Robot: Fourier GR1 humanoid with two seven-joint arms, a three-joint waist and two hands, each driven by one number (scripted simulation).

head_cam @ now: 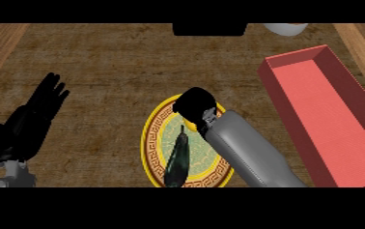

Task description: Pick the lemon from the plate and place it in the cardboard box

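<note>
Right hand (pixel 193 102) fingers clenched over one plate (pixel 154 141), beside one box (pixel 321 112).

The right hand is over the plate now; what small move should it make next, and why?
Probably lift a little, straight up. The right hand is curled above the plate's upper rim and only a bit of the lemon shows on the plate, so the rest may be hidden in the hand. The red box lies to the right, the next goal.
</note>
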